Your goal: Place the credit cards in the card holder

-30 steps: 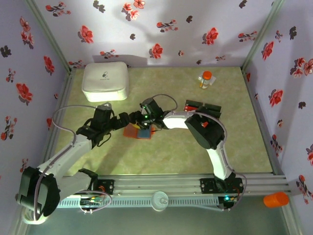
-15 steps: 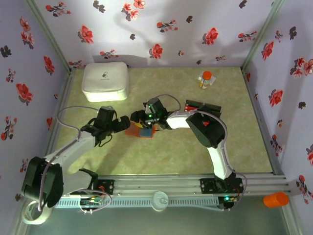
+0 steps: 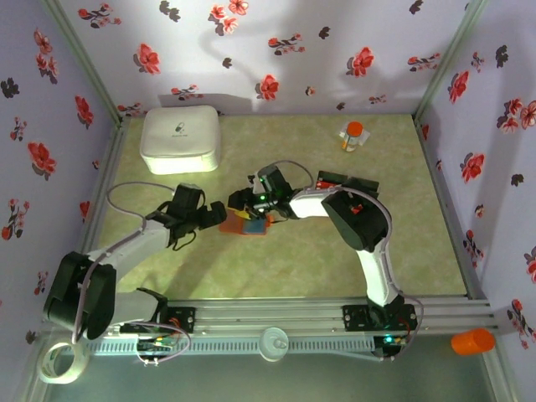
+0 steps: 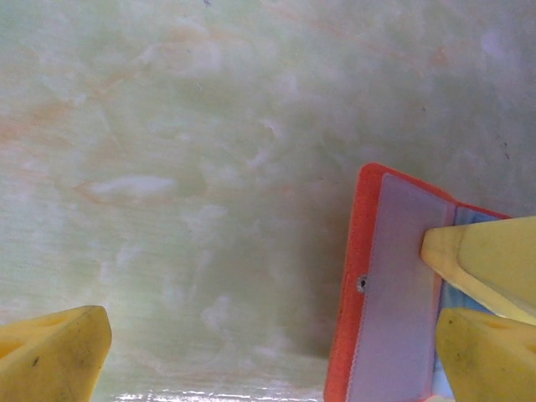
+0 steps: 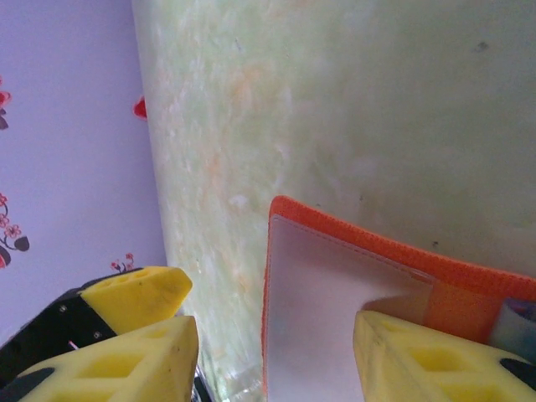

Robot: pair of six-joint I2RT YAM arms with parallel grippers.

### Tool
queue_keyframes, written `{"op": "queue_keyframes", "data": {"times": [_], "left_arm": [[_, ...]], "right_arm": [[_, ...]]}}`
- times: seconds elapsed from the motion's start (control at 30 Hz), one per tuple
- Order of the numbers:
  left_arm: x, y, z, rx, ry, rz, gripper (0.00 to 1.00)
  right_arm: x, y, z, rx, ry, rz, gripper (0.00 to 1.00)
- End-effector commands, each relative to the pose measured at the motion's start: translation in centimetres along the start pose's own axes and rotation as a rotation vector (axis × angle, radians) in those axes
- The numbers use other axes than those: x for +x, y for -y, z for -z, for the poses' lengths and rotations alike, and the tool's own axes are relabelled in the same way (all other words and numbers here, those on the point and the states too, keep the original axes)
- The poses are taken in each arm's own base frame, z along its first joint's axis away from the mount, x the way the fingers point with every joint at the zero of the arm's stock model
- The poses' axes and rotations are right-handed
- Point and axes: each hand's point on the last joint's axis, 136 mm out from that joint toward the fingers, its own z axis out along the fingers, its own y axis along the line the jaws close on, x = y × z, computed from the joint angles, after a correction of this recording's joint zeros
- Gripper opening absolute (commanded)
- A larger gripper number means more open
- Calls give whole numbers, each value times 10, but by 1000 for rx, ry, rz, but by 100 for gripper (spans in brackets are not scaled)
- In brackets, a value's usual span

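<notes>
Top view: noting holder (image 3: 248,226) lying unfolded mid-table, left gripper (image 3: 216,216) and right gripper (image 3: 245,203) meeting over it; cards (image 3: 337,180) lying well apart near the right arm (image 3: 360,222); judging loading hardly begun.
Left wrist: finding left gripper (image 4: 268,352) spread wide, gripping nothing, straddling holder's edge.
Right wrist: finding right gripper (image 5: 276,356) half-spread, unclamped, one finger (image 5: 419,360) overlapping the pale pocket (image 5: 335,310), contact blurred from above.

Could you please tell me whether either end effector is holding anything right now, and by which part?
Nothing looks gripped: the left end effector and the right end effector stand open, each with one finger over the opened card holder.
</notes>
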Motion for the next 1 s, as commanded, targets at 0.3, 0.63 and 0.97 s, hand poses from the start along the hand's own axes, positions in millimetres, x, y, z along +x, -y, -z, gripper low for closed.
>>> {"op": "queue_keyframes", "data": {"times": [0.3,0.63,0.97], "left_arm": [[20,13,-17,20,-40,-64,100],[34,6,-29,-33,-75,-118,100],[42,-10,-36,-135,-121,-172,100]], "right_arm": [[5,11,11,44,-22,-23,53],[-6,-5,15,-14,44,-71,53],[-14,-22,24,-14,78,-39,52]]}}
